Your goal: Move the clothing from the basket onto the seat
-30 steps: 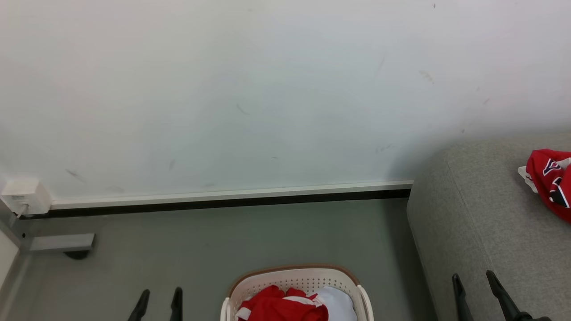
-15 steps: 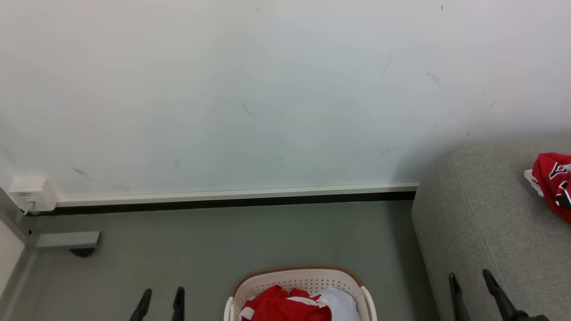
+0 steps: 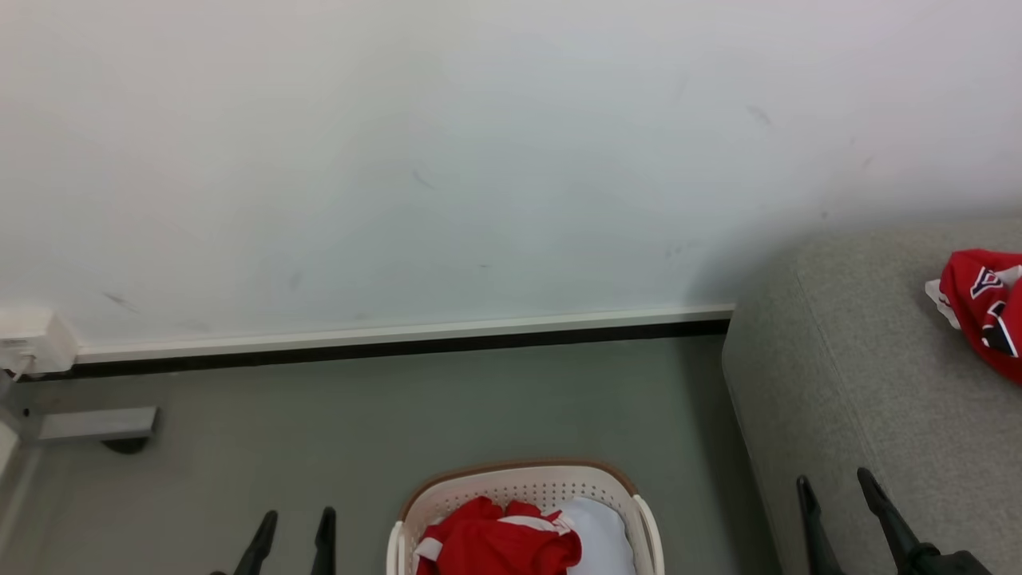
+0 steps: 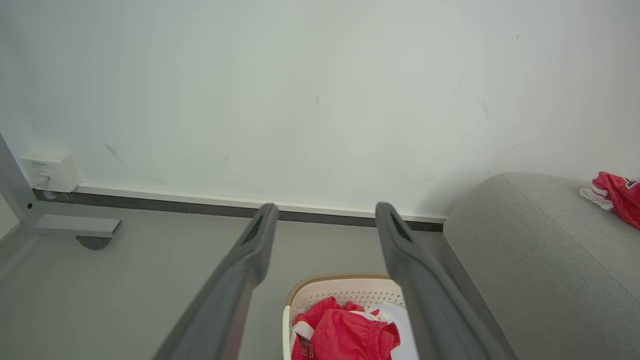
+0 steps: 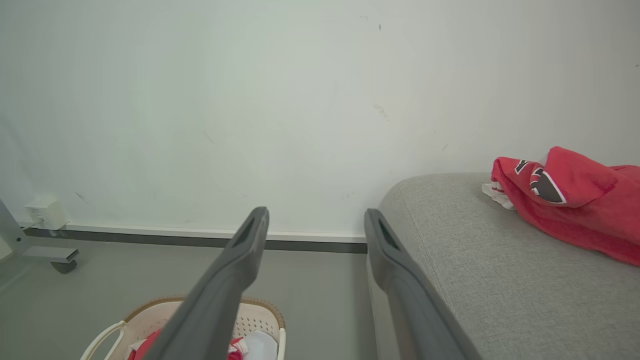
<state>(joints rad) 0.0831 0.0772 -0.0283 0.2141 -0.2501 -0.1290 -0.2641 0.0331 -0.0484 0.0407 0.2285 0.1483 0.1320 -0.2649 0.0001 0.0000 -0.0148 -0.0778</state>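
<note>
Between picks, I reckon. One red garment (image 3: 978,307) already lies on the seat (image 3: 862,383), towards the head view's right edge. More clothing (image 3: 495,547) sits bunched in the basket (image 3: 511,479), on the floor (image 3: 359,415) near the seat's end, with a pale cloth (image 3: 595,535) beside it inside. Left gripper (image 3: 297,517) and right gripper (image 3: 833,481) are both spread wide, empty and touching nothing. Next move probably needs a bend down, one gripper into the basket, a pinch on the red bunch's top fold, a lift clear of the rim, then a swing to the seat.
</note>
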